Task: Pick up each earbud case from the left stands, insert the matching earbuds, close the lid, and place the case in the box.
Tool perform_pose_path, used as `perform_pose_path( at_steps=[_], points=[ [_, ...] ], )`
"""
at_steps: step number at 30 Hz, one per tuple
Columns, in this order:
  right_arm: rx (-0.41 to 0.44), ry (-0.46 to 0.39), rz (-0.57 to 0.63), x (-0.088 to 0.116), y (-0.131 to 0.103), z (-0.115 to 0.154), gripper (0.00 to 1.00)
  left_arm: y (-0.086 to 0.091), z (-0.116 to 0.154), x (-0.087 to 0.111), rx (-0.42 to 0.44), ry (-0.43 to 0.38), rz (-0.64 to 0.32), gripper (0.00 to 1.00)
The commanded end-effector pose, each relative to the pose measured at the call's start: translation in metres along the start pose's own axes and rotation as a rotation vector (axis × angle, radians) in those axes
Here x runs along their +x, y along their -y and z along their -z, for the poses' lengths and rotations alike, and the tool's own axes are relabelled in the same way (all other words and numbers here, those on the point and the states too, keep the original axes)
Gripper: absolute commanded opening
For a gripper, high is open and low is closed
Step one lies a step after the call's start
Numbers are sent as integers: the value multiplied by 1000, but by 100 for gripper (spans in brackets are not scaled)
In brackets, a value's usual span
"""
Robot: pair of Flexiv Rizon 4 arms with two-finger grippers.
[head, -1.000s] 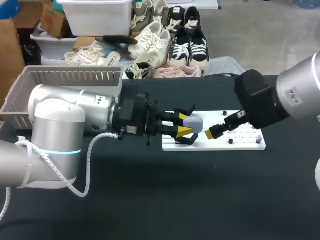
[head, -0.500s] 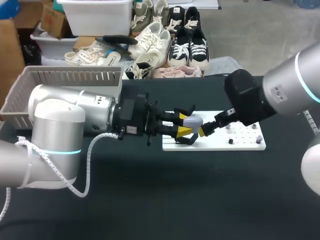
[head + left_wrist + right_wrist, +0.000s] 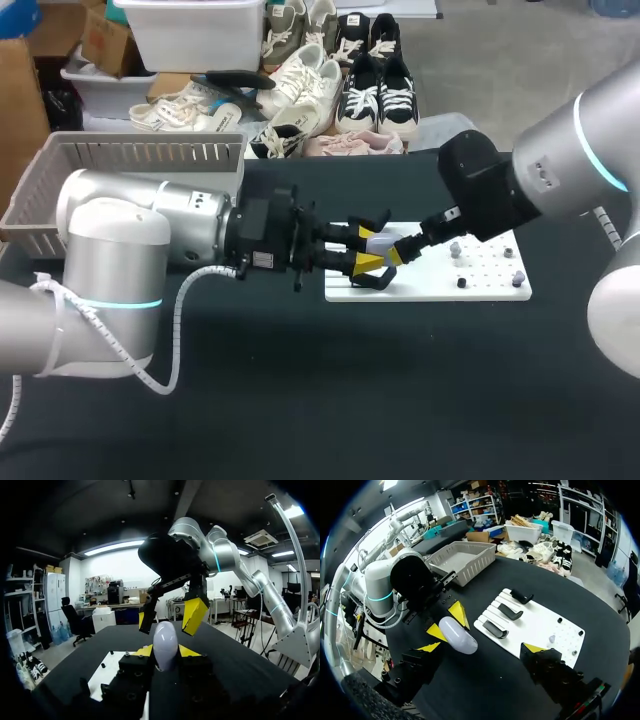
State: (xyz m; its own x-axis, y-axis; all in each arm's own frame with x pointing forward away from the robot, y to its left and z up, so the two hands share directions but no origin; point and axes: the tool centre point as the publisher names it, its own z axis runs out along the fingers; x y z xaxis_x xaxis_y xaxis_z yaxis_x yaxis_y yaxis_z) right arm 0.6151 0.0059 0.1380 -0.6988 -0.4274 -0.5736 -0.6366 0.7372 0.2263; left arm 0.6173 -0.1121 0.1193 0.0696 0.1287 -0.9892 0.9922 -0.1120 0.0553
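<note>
**Head view:** The left claw (image 3: pixel 366 254) is clenched on one case (image 3: pixel 380 238), held over the nine o'clock end of the white board (image 3: pixel 490 290). The right claw (image 3: pixel 397 250) meets it from three o'clock. One basket (image 3: pixel 130 160) sits at the board's ten o'clock. By my reckoning the task is early: one case is picked up and nothing is packed.

**Left wrist view:** The right claw hangs spread wide, its tips straddling the case's far end. I cannot tell if they touch.

**Right wrist view:** Three stands (image 3: pixel 510 612) are all bare. No case shows in the basket. The case's lid looks shut, so filling, closing and boxing are probably left. The knobs (image 3: pixel 551 639) on the board number about four.
</note>
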Motion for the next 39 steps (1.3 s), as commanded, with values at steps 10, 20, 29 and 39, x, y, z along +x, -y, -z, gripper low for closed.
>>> perform_pose_path(
  at_steps=[10, 20, 29, 39],
  points=[
    [1, -18, -6, -1, 1, -6, 100, 1, 0, 0, -5, 0, -1, 0],
    [2, -21, -17, -2, 4, -9, 100, 1, 0, 0, -5, 0, -1, 0],
    [7, -18, -29, -2, 5, -10, 100, 1, 0, 0, -5, 0, -1, 0],
    [8, -4, -35, -9, 5, -5, 100, 1, 0, 0, -5, 0, -1, 0]
  ],
)
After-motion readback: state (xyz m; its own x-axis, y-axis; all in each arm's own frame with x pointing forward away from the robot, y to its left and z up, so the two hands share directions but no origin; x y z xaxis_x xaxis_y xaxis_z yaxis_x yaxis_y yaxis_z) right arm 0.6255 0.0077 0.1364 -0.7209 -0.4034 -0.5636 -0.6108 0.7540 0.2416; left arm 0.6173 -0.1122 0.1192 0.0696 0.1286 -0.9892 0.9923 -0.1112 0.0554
